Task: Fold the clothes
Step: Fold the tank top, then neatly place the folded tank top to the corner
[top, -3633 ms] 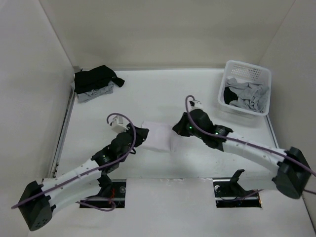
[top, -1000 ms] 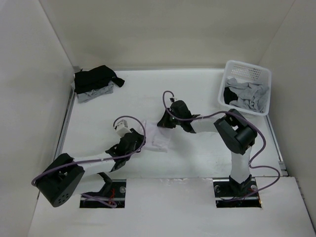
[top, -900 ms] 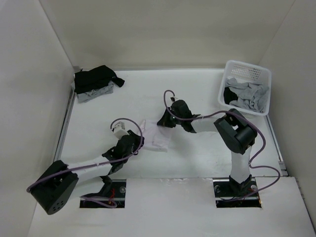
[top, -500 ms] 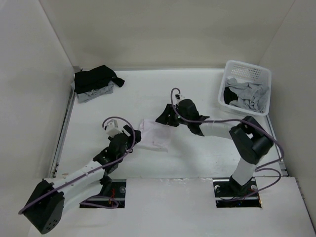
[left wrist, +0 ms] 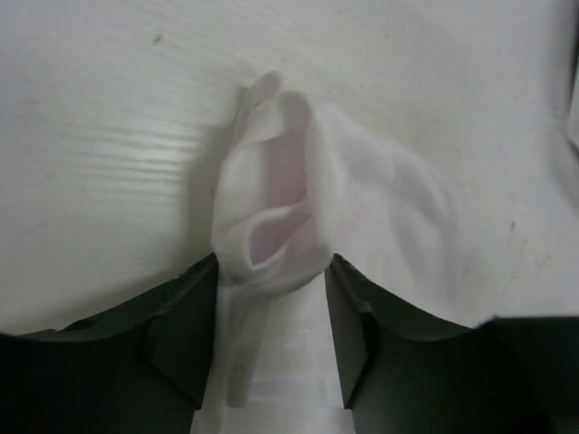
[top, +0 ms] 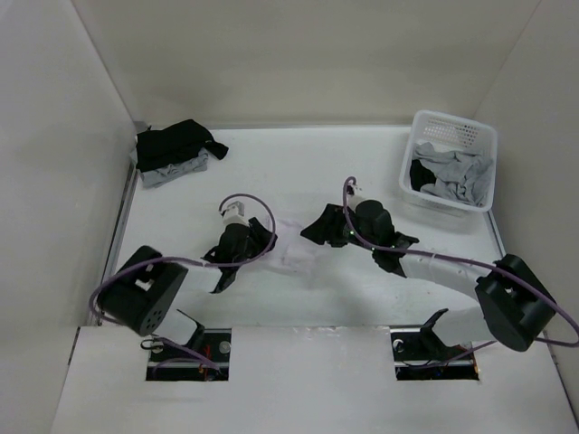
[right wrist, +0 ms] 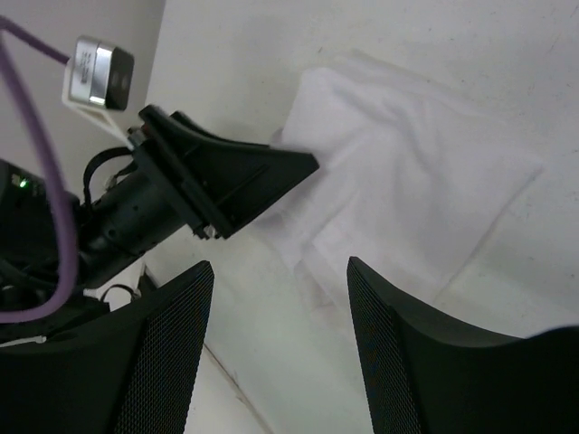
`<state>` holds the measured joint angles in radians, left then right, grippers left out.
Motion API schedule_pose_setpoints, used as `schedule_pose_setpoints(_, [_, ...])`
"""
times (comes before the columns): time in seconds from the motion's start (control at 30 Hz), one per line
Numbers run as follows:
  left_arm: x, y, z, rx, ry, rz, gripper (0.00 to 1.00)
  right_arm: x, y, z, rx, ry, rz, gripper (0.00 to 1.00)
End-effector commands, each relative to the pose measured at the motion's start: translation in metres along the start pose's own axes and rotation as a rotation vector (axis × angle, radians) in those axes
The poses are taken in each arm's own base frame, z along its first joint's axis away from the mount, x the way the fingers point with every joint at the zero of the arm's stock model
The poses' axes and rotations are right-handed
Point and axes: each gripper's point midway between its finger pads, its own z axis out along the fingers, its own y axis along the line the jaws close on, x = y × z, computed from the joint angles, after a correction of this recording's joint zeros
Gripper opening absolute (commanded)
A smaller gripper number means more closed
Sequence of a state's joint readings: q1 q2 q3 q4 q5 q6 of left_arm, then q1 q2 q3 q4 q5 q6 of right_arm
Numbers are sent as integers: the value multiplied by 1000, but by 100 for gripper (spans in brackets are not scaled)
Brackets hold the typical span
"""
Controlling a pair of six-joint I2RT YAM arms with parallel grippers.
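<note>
The white, faintly lilac tank top (top: 295, 251) lies folded flat near the table's middle. My left gripper (top: 260, 242) is at its left edge. In the left wrist view a loose, puffed fold of the tank top (left wrist: 271, 244) fills the gap of the left gripper (left wrist: 273, 264). It touches both fingers (left wrist: 185, 316), which stand apart and do not squash it. My right gripper (top: 315, 230) hovers over the right side of the garment. In its own view the right gripper (right wrist: 279, 264) is open above the tank top (right wrist: 407, 172) with nothing between its fingers.
A white lattice basket (top: 450, 119) at the back right holds grey and black clothes (top: 452, 176). A pile of black and grey clothes (top: 176, 149) sits in the back left corner. Walls close in on three sides.
Both grippers have opened. The right gripper still hovers over the right side of the fabric. The left gripper has come down to the garment's left edge.
</note>
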<state>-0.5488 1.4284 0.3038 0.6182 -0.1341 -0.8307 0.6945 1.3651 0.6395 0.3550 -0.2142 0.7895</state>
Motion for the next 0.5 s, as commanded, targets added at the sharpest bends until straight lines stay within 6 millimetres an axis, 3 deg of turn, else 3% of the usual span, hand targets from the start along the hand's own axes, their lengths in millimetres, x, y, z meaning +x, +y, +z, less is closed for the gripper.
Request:
schedule_pose_setpoints(0.0, [35, 6, 11, 36, 135, 5, 39, -18, 21, -12, -63, -76, -35, 66])
schedule_pose_setpoints(0.13, [45, -11, 29, 112, 160, -40, 9, -26, 22, -23, -70, -107, -37, 66])
schedule_pose_setpoints(0.23, [36, -42, 34, 199, 150, -94, 0, -31, 21, -32, -74, -133, -34, 66])
schedule_pose_setpoints(0.33, [3, -87, 32, 301, 84, -91, 0, -37, 15, -44, -69, -169, -28, 66])
schedule_pose_setpoints(0.47, [-67, -126, 39, 341, -34, -13, 0, -48, 1, -58, -40, -227, -12, 67])
